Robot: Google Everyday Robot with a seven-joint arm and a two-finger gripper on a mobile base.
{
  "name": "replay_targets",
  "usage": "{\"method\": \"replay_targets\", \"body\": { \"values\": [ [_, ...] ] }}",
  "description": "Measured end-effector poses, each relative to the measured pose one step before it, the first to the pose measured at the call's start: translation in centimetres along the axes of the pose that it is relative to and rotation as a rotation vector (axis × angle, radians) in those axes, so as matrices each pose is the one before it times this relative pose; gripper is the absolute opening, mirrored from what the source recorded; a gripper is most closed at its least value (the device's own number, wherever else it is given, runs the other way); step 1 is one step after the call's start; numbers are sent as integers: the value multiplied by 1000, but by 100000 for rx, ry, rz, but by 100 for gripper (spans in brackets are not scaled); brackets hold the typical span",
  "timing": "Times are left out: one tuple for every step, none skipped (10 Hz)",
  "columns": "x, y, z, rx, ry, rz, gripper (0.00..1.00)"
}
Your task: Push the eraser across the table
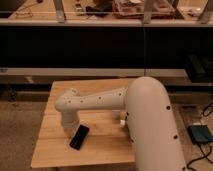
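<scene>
The eraser (79, 137) is seen lying flat on the table (107, 145), set diagonally near the front-left part of the top, well inside the edges. The gripper (70, 128) is brought down at the end of the white arm (100, 101), just beside the eraser's upper-left side; whether contact is made cannot be told. The fingers are hidden by the wrist housing but are taken as partly open, with nothing gripped. The pushing step is judged to be in hand, with the tool low at the slab's edge. For the next move, a steady sideways sweep at table height is called for, kept low so the thin slab is not overridden or spun.
</scene>
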Motion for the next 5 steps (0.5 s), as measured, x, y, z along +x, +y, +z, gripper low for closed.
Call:
{"method": "replay_targets", "body": {
  "values": [
    [151,556,49,435,-480,624,31],
    [173,695,-24,541,-518,953,31],
    [210,809,-198,842,-297,1162,31],
    [132,530,-228,643,-32,766,31],
    [130,687,-244,597,146,773,31]
  ]
}}
